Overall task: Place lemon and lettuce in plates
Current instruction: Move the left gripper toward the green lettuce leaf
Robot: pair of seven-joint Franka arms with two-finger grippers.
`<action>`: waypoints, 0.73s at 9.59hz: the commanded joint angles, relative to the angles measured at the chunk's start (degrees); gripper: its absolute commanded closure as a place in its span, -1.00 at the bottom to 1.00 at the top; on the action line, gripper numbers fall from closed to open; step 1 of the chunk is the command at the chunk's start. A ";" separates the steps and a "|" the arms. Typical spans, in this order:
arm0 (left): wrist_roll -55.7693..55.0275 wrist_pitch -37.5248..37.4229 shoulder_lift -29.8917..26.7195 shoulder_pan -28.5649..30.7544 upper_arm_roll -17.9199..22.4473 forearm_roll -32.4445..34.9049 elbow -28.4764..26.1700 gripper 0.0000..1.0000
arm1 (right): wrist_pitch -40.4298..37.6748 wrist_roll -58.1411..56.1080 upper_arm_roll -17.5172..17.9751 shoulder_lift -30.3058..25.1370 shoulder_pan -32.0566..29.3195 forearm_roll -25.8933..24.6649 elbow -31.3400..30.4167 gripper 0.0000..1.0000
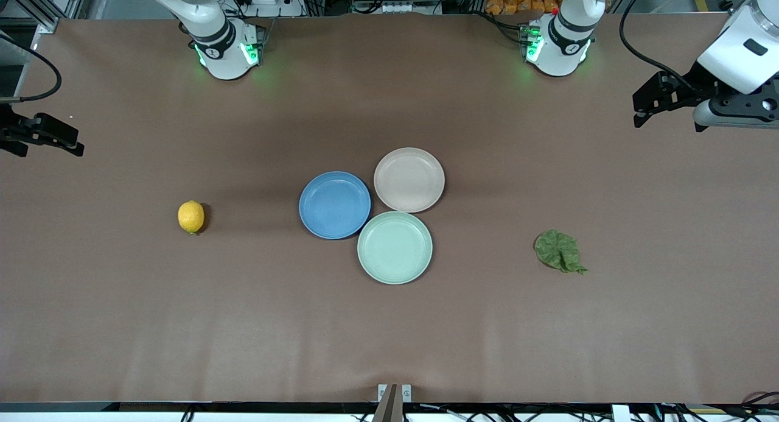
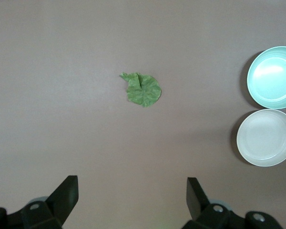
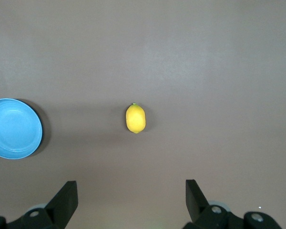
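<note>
The three plates touch in a cluster at desk centre. The lemon (image 1: 191,217) lies at 9 o'clock from the blue plate (image 1: 334,204), probably for the right tool (image 3: 131,200). The lettuce (image 1: 559,251) lies at 4 o'clock from the beige plate (image 1: 409,179), its tip toward 4 o'clock, probably for the left tool (image 2: 132,200). Both tools hang at the desk ends, fingers apart, empty. The lemon's long axis runs 12 to 6 in the front view.

The front camera hangs high, facing both robot bases across the brown paper-covered table (image 1: 122,318). Each wrist camera looks straight down from well above it (own fingertips framing the view); the left shares the wrinkly green lettuce leaf (image 2: 143,89) with the front, the right the small yellow lemon (image 3: 135,118).
</note>
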 commanded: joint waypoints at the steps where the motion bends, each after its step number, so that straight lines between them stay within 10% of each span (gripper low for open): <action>1: 1.31 -0.81 0.43 0.17 -0.17 0.41 1.15 -1.00 | -0.83 0.84 0.08 0.99 -0.13 -0.33 1.88 -1.00; 7: 0.69 -0.72 2.00 -0.01 -0.17 0.32 1.15 -1.00 | -1.09 0.93 0.08 0.99 -0.13 -0.07 1.88 -1.00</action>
